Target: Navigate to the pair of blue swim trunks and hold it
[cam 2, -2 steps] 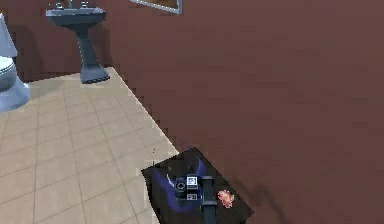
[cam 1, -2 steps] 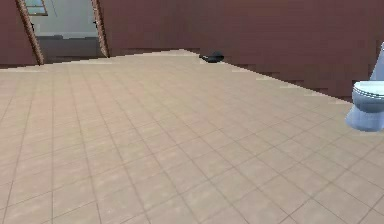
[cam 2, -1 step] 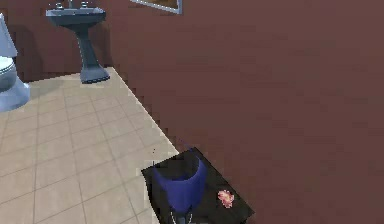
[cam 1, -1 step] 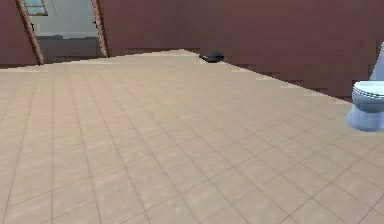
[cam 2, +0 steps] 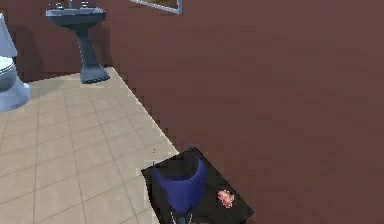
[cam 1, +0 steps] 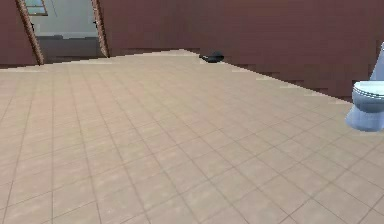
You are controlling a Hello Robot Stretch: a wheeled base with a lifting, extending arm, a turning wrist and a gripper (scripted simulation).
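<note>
We list a floor of beige square tiles point(cam 1: 150, 140) that spreads across the forward view and meets plain dark maroon walls point(cam 1: 280, 35). In that view's upper left stands a wood-framed doorway point(cam 1: 65, 25) with a lighter room behind it. A small, low dark object point(cam 1: 211, 57), too small for us to name, lies at the foot of the far wall, upper middle. At the right edge stands a pale blue-white ceramic toilet point(cam 1: 368, 100), which also appears at the left edge of the arm side view. Near it, in the upper left of the arm side view, a blue pedestal washbasin point(cam 2: 82, 35) stands against the maroon wall. The lower edge of a light-framed wall panel point(cam 2: 160, 5) crosses the top edge. In the lower middle of the arm side view, a flat-topped black piece of furniture stands on the tiles along the foot of the wall. On it lies the pair of blue swim trunks point(cam 2: 182, 183), a dark blue rounded bundle. A small pink object point(cam 2: 226, 197) lies just beside it to the right, on the same piece of furniture. As for the end effector, we cannot tell its state or whether it holds anything.
</note>
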